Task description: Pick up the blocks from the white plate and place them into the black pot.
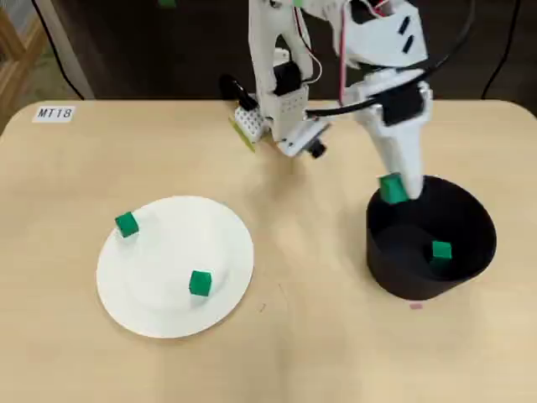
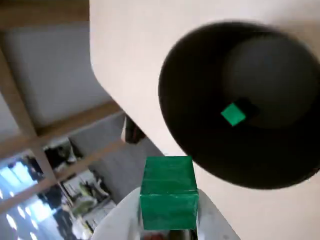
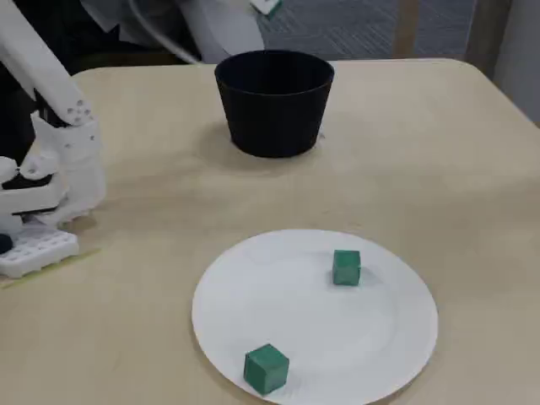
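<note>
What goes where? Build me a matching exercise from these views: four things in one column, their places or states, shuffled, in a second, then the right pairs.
Things
1. small green cube held by the gripper
2. small green cube lying alone in the pot
3. round white plate
4. round matte black pot

Places or states
A. carries two green cubes
B. on the pot's floor
C. pinched between white fingers at the pot's rim
D. stands on the tan table, right of the plate in the overhead view

Pairs: 1-C, 2-B, 3-A, 4-D

Green block (image 1: pixel 391 188) in hand (image 1: pixel 394 190) over black pot (image 1: pixel 461 220)
</note>
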Available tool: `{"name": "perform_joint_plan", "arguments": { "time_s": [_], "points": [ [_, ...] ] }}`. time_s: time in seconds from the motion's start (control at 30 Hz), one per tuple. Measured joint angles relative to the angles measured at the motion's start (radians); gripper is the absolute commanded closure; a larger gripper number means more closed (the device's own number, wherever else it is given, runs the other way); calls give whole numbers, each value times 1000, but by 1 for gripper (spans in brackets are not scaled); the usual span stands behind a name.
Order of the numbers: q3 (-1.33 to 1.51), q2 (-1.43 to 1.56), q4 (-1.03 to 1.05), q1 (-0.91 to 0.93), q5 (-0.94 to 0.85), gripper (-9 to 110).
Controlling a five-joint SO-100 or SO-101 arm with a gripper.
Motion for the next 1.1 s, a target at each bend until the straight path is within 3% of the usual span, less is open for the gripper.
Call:
{"name": "perform_joint_plan", "arguments": {
  "time_s": [0.2, 0.5, 0.63, 0.73, 0.8, 0.93, 1.1],
  "points": [
    [236, 3, -301, -29, -14, 104],
    [267, -74, -413, -17, -54, 104],
    [267, -83, -416, -3, -60, 82],
    [267, -83, -416, 12, -84, 75],
    [267, -83, -416, 26, -91, 79],
    [267, -83, -396, 61, -91, 104],
    [249, -81, -301, 155, -123, 104]
  ]
}}
